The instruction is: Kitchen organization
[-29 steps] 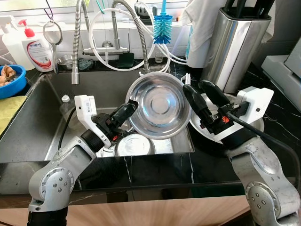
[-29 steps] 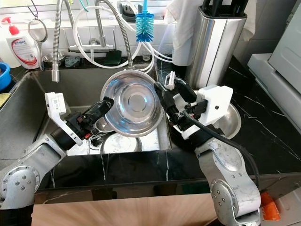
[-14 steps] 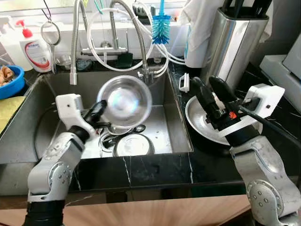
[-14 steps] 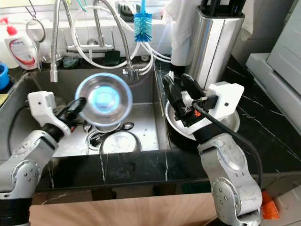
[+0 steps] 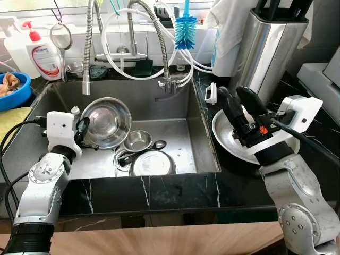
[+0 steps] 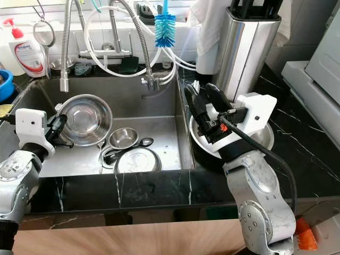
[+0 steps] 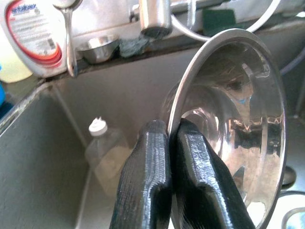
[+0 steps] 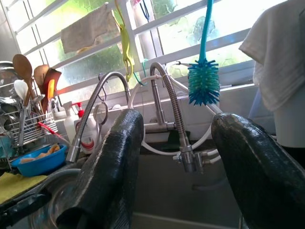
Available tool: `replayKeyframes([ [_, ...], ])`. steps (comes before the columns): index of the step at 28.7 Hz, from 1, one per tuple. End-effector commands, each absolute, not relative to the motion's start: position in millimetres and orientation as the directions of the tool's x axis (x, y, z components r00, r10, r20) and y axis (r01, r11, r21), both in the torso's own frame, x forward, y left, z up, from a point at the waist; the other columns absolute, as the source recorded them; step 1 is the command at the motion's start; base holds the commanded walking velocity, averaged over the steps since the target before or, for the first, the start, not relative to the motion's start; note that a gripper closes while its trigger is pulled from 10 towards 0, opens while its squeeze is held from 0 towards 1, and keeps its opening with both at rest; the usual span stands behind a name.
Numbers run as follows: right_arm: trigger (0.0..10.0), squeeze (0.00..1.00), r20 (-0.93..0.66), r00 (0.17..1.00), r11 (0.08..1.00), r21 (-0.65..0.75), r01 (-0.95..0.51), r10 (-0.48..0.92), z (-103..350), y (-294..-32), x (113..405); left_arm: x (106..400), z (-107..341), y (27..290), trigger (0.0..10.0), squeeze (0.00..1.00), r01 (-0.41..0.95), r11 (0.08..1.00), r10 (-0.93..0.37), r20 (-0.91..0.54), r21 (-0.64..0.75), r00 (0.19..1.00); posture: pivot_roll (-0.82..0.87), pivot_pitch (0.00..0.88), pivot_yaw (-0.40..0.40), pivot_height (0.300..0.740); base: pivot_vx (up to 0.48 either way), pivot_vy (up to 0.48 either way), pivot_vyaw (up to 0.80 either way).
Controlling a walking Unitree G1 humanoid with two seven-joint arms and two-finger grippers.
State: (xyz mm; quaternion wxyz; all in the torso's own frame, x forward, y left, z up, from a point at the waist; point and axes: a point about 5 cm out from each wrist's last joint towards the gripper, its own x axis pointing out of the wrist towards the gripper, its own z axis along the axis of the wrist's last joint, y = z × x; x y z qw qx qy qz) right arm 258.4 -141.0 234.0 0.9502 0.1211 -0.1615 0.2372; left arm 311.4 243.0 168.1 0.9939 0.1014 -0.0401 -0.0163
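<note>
My left gripper is shut on the rim of a large steel bowl, holding it tilted at the left side of the sink; the wrist view shows both fingers pinching the bowl's rim. On the sink floor lie a small steel bowl, a spoon and a round steel lid or plate. My right gripper is open above a steel plate on the black counter right of the sink, with nothing between its fingers.
A faucet with spring hoses rises behind the sink, a blue bottle brush beside it. A soap bottle and blue bowl stand at left. A steel knife block stands at right. A small plastic bottle lies in the sink's left corner.
My left gripper has carried the large bowl from the sink's middle, near the right gripper, down to the left side of the sink. The right gripper stayed nearly in place over the plate.
</note>
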Motion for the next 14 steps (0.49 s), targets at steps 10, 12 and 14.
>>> replayKeyframes([
  [10, 10.0, 0.00, 0.357, 0.838, 0.862, 0.144, -0.485, 0.412, 232, -141, 256, 317, 149, 259, 10.0, 0.94, 0.014, 0.955, -0.020, 0.018, 0.296, 1.000, 0.02, 0.042, 0.027, 0.740, 0.000, 0.000, 0.00],
  [12, 10.0, 0.00, 0.356, 0.836, 0.860, 0.142, -0.489, 0.417, 232, -140, 255, 318, 146, 258, 10.0, 1.00, 0.036, 0.954, -0.036, -0.006, 0.296, 0.999, 0.02, 0.043, 0.027, 0.740, 0.000, 0.000, 0.00],
  [14, 10.0, 0.00, 0.355, 0.836, 0.861, 0.141, -0.489, 0.417, 232, -140, 255, 318, 146, 258, 10.0, 1.00, 0.038, 0.955, -0.038, -0.007, 0.295, 0.999, 0.02, 0.044, 0.027, 0.740, 0.000, 0.000, 0.00],
])
